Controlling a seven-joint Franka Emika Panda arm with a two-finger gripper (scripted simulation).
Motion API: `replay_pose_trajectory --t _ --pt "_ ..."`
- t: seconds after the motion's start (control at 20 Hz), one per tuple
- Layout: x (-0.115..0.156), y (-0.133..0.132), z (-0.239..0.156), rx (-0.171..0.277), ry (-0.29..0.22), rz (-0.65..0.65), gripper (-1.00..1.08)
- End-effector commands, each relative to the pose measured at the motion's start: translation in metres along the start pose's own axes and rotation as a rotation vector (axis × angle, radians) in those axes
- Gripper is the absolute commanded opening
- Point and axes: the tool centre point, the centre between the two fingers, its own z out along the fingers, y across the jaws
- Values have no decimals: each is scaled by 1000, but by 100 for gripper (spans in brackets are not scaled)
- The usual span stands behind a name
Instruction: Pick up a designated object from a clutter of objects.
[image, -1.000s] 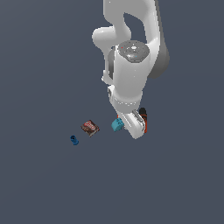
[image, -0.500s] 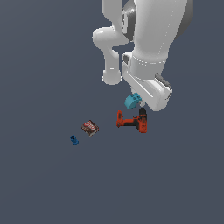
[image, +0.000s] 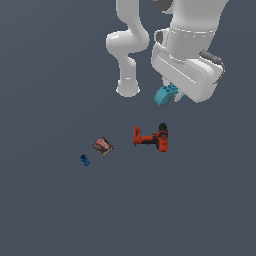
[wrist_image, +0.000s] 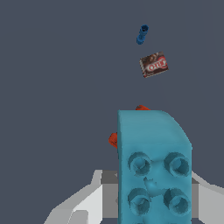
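in the exterior view i see the white arm filling the upper right of the frame, with my end effector (image: 172, 96) tucked under the big wrist housing. the cyan studded block (image: 165, 95) sits in it, pinched between the fingers and well clear of the bench (image: 50, 210), the plain dark grey surface. only the block's lower end pokes out below the wrist, so i can see only the tips of the fingers here. just below it, near the middle of the frame, the red-and-black power drill (image: 151, 138) lies on its side. to the exterior view's left of the drill, apart from it, is the brown-red flat box (image: 103, 146), and just beyond that, lower left, the tiny dark blue piece (image: 85, 160). all three rest on the bench, none touching another.

in the wrist view the cyan studded block (wrist_image: 153, 168) takes up the lower right of the frame, its studded face toward the camera with four round studs showing. grey-white finger parts sit hard against both of its sides at the bottom of the frame, so the end effector is closed to the block's width and gripping it. bits of the power drill (wrist_image: 113, 140) peek out in red behind the block's edge. the flat box (wrist_image: 153, 64) is in the upper right, with the dark blue piece (wrist_image: 141, 34) just beyond it, nearer the top edge.
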Motion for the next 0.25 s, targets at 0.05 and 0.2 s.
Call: replay_pose_trajectory --t 0.05,0.2 --pt "-6 0 -10 0 -1 0 -100" --pt "-7 0 -12 0 -1 0 -100"
